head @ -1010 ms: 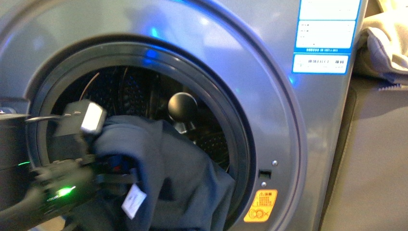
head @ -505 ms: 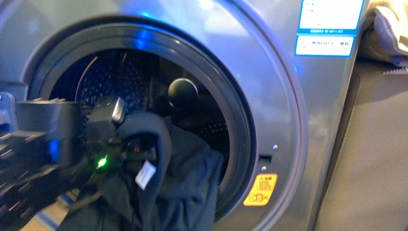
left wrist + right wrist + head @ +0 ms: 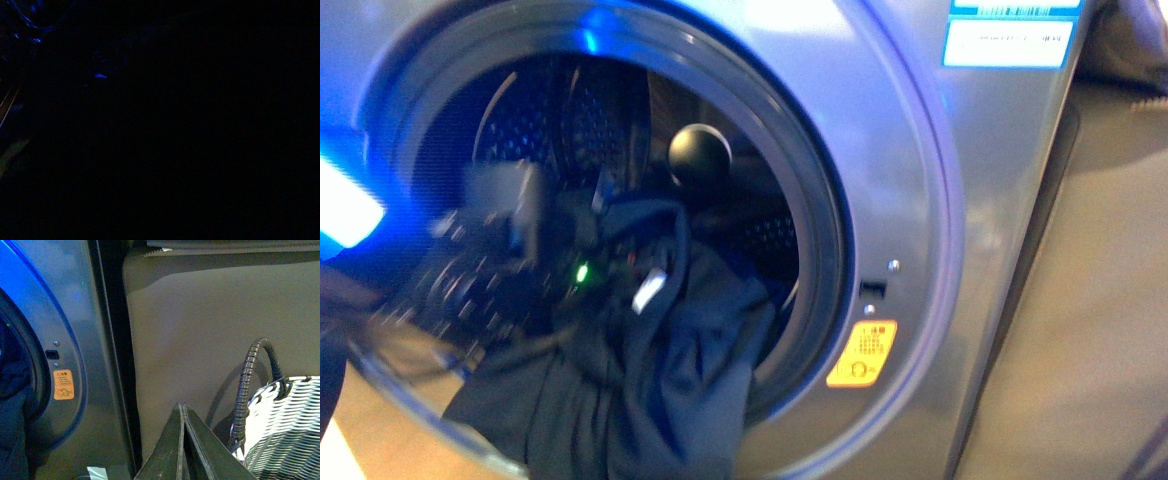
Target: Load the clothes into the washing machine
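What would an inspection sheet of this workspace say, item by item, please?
Surface: nothing seen.
Job's things: navy garment hangs over the porthole rim of the silver washing machine, partly inside the drum.
Clutter: white woven basket; black ball in the opening.
Grippers: left gripper blurred at the garment, state unclear; right gripper shut, empty.
Handles: ribbed black handle on the basket.
Surroundings: plain grey-brown panel beside the machine; left wrist view dark.
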Tool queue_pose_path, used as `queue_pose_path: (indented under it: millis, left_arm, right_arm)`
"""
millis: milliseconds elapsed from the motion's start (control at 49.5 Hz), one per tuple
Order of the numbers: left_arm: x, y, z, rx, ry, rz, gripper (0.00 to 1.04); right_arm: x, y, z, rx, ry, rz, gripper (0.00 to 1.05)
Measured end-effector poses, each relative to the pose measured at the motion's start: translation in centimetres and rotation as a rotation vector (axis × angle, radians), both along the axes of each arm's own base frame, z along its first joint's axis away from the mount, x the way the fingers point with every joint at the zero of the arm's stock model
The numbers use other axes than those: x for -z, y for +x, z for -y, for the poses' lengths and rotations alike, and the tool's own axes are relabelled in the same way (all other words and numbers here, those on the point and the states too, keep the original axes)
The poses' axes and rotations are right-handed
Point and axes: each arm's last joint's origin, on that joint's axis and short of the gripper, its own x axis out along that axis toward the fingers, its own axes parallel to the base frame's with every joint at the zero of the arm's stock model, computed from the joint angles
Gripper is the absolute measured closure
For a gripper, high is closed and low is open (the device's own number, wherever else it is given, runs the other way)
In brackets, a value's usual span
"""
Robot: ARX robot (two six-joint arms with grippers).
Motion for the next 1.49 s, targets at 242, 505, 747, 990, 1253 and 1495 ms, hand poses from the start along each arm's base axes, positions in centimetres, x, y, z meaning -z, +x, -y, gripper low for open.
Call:
queue_pose_path:
  millis: [242,505,747,990,1253,1495]
  left_arm:
    - [-0.1,2.9,-0.2,-0.038,0.006,-0.017,0.92]
    - [-0.3,5.4,0.2,-0.04,0.0,-0.007,0.92]
    - [0.5,7.4,1.2,-0.044,0.004,-0.006,0.92]
    - [0.9,8.6,1.6,-0.066,0.004,0.003,0.92]
    - [1.5,10.4,1.7,-0.096,0.003,-0.003,0.92]
    - [1.6,12.2,1.7,-0.152,0.055,-0.009,0.92]
  right_arm:
    - [0.0,0.0,0.0,0.0,0.0,0.0,1.02]
    - [0.0,0.0,0.0,0.0,0.0,0.0,1.02]
    - [0.0,0.0,0.0,0.0,0.0,0.0,1.02]
    - [0.0,0.0,0.0,0.0,0.0,0.0,1.02]
    - [0.0,0.0,0.0,0.0,0.0,0.0,1.02]
    - [0.0,0.0,0.0,0.0,0.0,0.0,1.02]
